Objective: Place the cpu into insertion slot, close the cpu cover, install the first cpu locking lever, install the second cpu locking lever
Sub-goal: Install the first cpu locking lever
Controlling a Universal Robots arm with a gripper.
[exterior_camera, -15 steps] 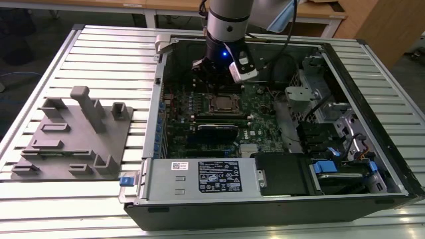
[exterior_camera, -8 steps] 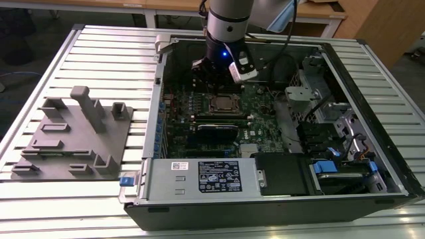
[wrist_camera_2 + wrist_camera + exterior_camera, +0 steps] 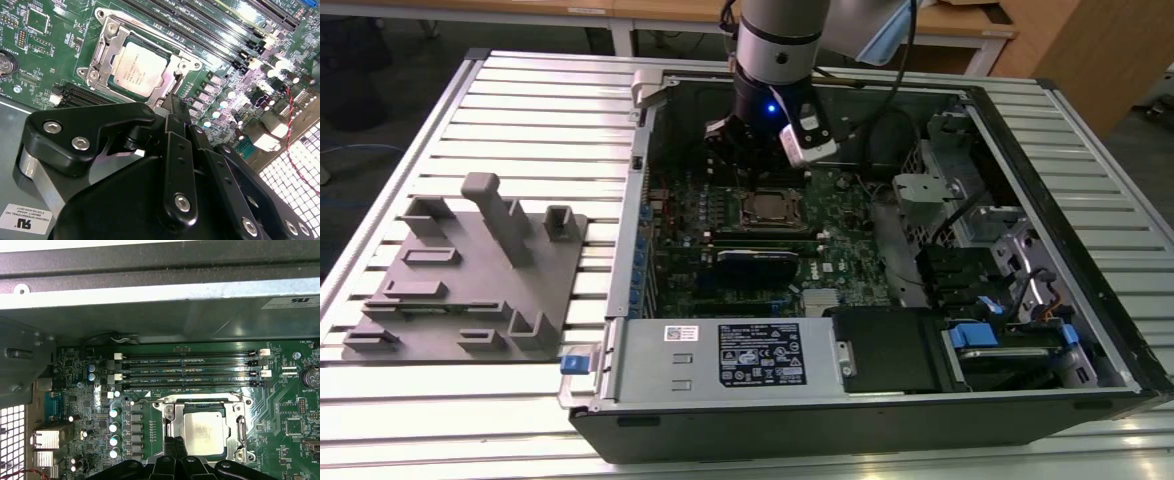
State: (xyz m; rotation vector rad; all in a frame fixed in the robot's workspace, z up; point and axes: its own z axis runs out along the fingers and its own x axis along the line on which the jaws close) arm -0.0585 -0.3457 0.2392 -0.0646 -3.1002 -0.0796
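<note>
The cpu (image 3: pixel 142 67) (image 3: pixel 205 435) (image 3: pixel 771 207) lies flat in the insertion slot (image 3: pixel 172 62), its silvery top facing up. The cpu cover (image 3: pixel 112 42) (image 3: pixel 172 426) lies down around the chip as a metal frame. A thin metal lever (image 3: pixel 200 400) runs along one edge of the cover and another lever (image 3: pixel 241 429) along the opposite edge. My gripper (image 3: pixel 172 102) (image 3: pixel 173 442) (image 3: pixel 739 168) hangs just above the motherboard (image 3: pixel 841 250) at one edge of the socket. Its black fingers are pressed together with nothing visible between them.
The open computer case (image 3: pixel 1014 130) walls in the board on all sides. Long memory slots (image 3: pixel 190 372) run beside the socket. A power supply (image 3: pixel 720 355) and drive cage (image 3: pixel 987 270) fill the near side. A grey fixture plate (image 3: pixel 467 270) sits at the exterior view's left.
</note>
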